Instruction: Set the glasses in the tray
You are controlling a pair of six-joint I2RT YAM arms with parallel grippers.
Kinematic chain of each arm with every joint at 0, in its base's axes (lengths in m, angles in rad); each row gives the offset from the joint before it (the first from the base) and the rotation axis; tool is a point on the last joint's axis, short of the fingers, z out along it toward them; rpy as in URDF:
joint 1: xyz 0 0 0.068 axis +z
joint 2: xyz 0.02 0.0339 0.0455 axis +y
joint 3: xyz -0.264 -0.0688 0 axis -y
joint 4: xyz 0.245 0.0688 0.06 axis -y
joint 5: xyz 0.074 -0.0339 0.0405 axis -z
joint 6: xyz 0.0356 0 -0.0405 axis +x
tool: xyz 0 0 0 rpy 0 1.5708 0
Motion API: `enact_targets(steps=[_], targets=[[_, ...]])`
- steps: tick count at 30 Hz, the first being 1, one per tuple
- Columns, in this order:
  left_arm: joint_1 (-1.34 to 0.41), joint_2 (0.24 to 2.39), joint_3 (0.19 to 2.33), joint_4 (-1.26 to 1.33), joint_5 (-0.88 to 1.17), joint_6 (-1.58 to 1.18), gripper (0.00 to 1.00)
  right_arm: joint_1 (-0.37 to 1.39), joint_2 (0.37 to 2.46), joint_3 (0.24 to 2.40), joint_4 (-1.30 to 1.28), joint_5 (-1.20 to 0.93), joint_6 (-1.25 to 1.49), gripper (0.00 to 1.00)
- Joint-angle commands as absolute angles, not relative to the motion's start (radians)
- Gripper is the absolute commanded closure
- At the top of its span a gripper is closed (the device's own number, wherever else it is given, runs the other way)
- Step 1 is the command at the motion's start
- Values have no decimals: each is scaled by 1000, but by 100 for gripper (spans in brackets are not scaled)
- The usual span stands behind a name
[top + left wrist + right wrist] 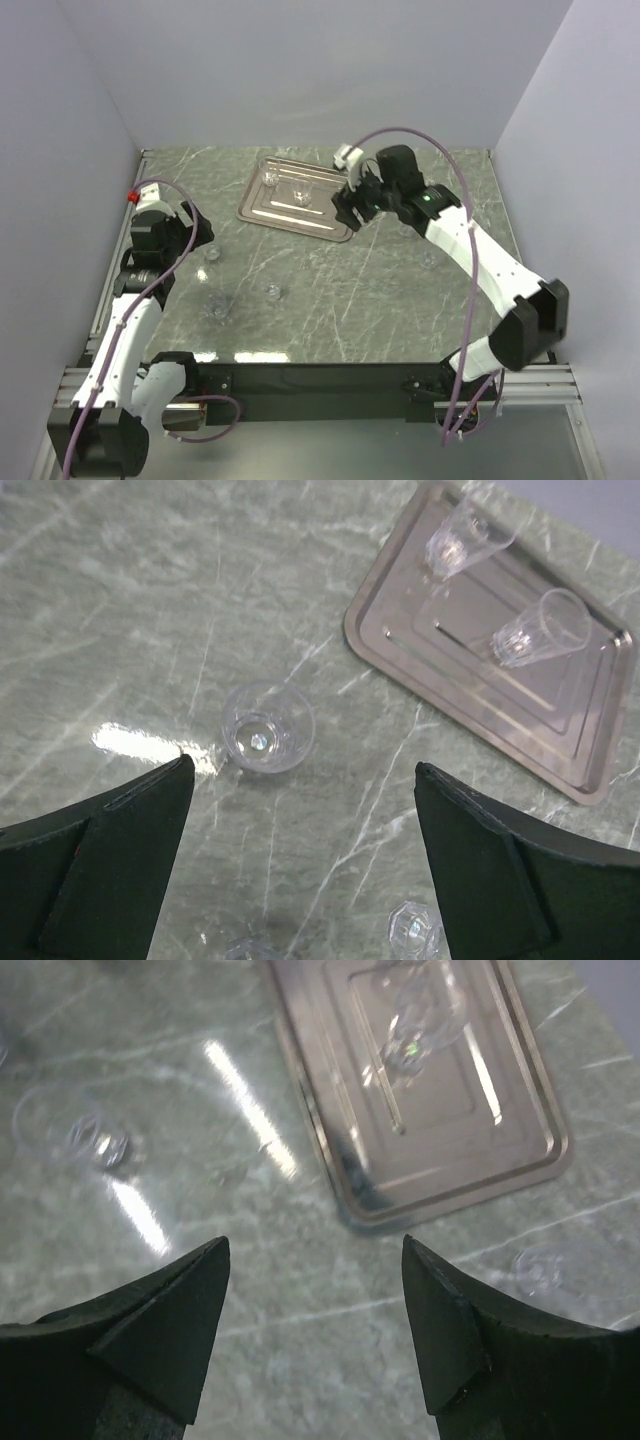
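Observation:
The silver tray (262, 211) lies at the back middle of the table, with two clear glasses (270, 178) (303, 192) standing in it. My right gripper (346, 214) hovers at the tray's right end, open and empty. In its wrist view the tray (500, 1150) holds a glass (415, 1035) ahead of the gripper (315, 1250). My left gripper (205, 236) is open over the left of the table. Its wrist view shows a loose glass (268, 727) on the marble just ahead of the open gripper (305, 770), and the tray (560, 740) at upper right.
More loose glasses stand on the marble: at left (212, 252), front middle (272, 292), front left (218, 305) and right of centre (428, 260). In the right wrist view, glasses sit at left (80, 1130) and right (545, 1265). Grey walls enclose the table.

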State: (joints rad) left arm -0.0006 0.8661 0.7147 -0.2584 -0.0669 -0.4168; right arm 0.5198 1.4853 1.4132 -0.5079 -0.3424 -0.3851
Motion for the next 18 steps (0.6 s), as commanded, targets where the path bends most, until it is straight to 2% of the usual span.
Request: enact_targets(steps=[1,7,11,16,18], targets=[[-2,908,744,-258,-43,-463,3,466,1337,1272,-525,-446,-457,24],[25,991,756,-282,-25,-551,12,303,1128,1054,-515,-598,-453,24],[38,1058,787,-324,-58,-607,14,210,991,924,-493,-711,-445,23],[67,1130,808,-374,-63,-658,20,78,809,746,-382,-848,-431,19],[75,1167,818,-385,-64,-667,28,22,784,727,-368,-871,-426,19]])
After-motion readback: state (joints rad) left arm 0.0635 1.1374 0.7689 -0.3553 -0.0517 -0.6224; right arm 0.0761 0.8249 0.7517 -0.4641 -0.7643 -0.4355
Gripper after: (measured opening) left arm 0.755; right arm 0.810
